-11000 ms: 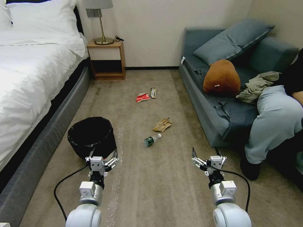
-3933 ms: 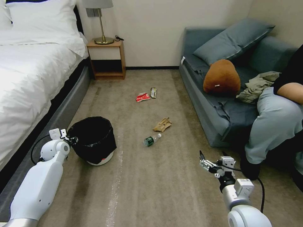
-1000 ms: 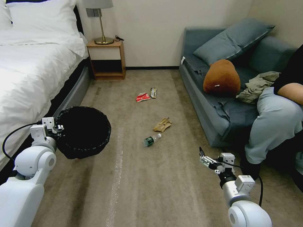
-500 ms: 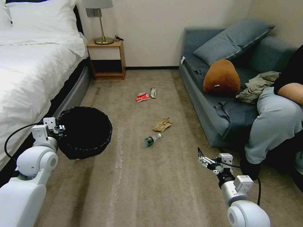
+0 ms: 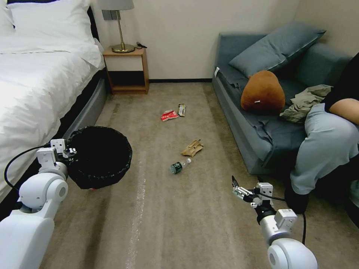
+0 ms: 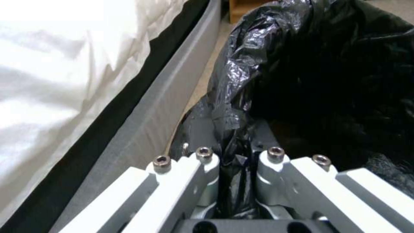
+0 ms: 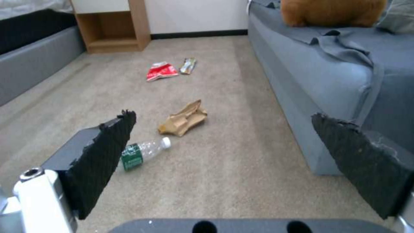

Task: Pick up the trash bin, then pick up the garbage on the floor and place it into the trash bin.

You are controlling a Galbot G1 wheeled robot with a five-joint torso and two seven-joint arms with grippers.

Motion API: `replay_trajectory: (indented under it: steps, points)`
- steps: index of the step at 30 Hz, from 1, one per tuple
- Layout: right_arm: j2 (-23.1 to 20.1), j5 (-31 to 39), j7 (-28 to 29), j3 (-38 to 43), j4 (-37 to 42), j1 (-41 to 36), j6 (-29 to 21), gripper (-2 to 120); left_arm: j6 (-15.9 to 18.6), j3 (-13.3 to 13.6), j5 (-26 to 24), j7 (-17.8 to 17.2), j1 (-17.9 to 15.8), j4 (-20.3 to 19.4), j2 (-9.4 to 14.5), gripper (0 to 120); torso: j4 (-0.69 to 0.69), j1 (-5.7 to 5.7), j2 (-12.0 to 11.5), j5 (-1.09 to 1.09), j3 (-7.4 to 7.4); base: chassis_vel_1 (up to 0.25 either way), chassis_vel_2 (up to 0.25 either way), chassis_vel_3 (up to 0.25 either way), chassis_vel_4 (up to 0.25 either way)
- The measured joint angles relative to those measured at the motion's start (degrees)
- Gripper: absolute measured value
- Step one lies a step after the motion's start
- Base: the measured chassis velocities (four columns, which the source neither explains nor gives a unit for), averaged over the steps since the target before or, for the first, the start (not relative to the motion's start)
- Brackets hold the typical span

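Observation:
The trash bin, lined with a crinkled black bag, hangs above the carpet by the bed, its mouth tilted toward me. My left gripper is shut on its near-left rim; in the left wrist view the fingers pinch the black bag. The garbage lies on the carpet: a clear bottle, crumpled brown paper, a red-and-white packet and a bar wrapper. My right gripper hovers open, in front and right of the bottle.
A white bed runs along the left, a wooden nightstand with a lamp stands at the back wall. The grey sofa lines the right side, carrying a brown cushion and an olive cloth. Open carpet lies between.
My left gripper took the bin's rim and raised it off the carpet; it has held still over the last second. The right gripper has crept slightly forward and left.

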Motion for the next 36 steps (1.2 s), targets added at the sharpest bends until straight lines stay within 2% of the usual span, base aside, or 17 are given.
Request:
replay_trajectory:
  steps: [36]
  points:
    - [0.2, -0.7, -0.2, -0.4, 0.4, -0.6, 0.2, 100, -0.7, -0.5, 0.4, 0.7, 1.0, 0.3, -0.1, 5, 0.00, 0.01, 0.0, 0.00, 0.00, -0.073, 0.069, 0.069, -0.075]
